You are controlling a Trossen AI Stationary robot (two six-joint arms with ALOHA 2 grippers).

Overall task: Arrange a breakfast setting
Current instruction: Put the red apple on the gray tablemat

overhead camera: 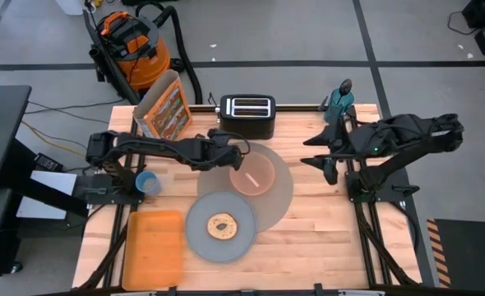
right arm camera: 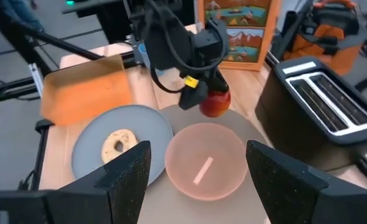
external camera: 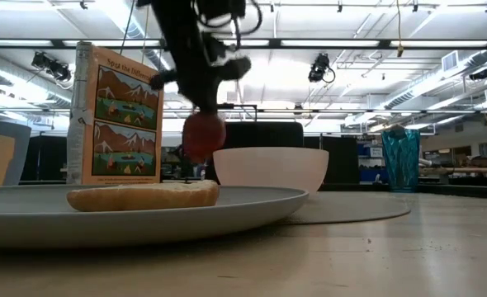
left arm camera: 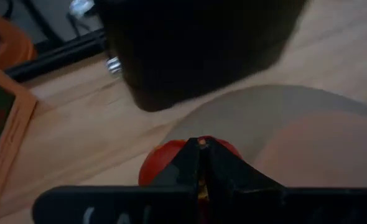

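My left gripper (overhead camera: 236, 154) is shut on the red apple (right arm camera: 216, 103) above the far left edge of the round grey-brown mat (overhead camera: 282, 193). The apple hangs in the air beside the pink bowl (overhead camera: 253, 174), which stands on the mat. A pale narrow thing (right arm camera: 202, 169) lies in the bowl. The grey plate (overhead camera: 201, 238) overlaps the mat's near left edge and bears a bagel (overhead camera: 220, 226). The small blue cup (overhead camera: 148, 182) stands at the left. My right gripper (overhead camera: 329, 164) is open and empty, right of the mat. My left gripper holds the apple by its top (left arm camera: 171, 152), with the two fingers (left arm camera: 190, 163) close together and pointing down from above. The fingers hide the exact place of contact. The apple (external camera: 202, 136) hangs below the fingers, clear of the table and mat.
A black toaster (overhead camera: 247, 115) stands at the far edge behind the mat. A cereal box (overhead camera: 164, 107) stands upright at the far left. An orange tray (overhead camera: 154, 247) lies at the near left. A teal tumbler (external camera: 400, 157) stands at the far right.
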